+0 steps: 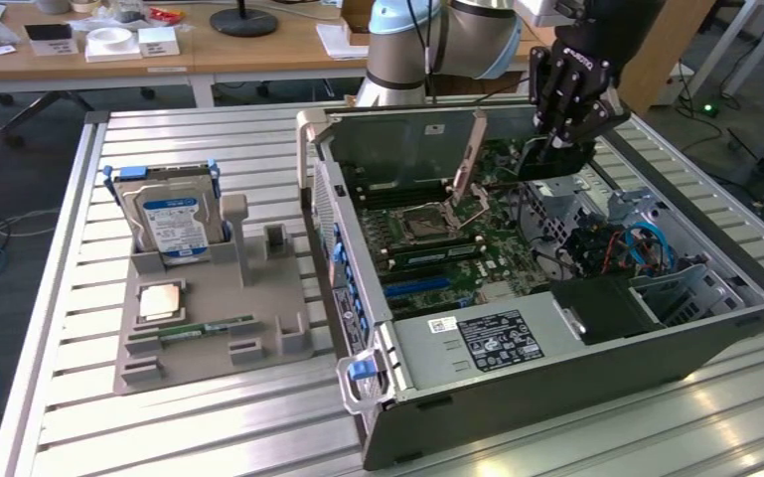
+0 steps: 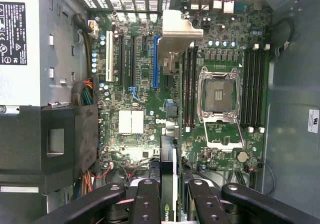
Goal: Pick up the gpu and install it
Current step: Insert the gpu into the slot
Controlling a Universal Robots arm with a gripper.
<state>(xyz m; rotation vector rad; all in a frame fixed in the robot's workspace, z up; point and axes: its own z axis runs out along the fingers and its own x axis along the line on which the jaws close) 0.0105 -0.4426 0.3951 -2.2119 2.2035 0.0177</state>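
Note:
My gripper (image 1: 556,139) hangs over the back part of the open computer case (image 1: 515,397) and is shut on the gpu (image 1: 547,161), a dark card held on edge above the motherboard (image 1: 468,234). In the wrist view the gpu (image 2: 168,179) runs edge-on between my black fingers (image 2: 146,199), with a green logo at its near end. Beyond it lies the green motherboard (image 2: 135,149) with a long blue slot (image 2: 156,62), black slots (image 2: 121,59) and a white slot (image 2: 108,57). The card floats above the board, apart from every slot.
An open CPU socket (image 2: 218,102) with its raised lever plate (image 2: 180,29) sits beside the slots. The power supply (image 1: 481,343) and a black shroud (image 1: 607,308) fill the case's near end. On the exterior view's left, a grey holder (image 1: 210,328) carries a hard drive (image 1: 176,219) and memory stick (image 1: 203,328).

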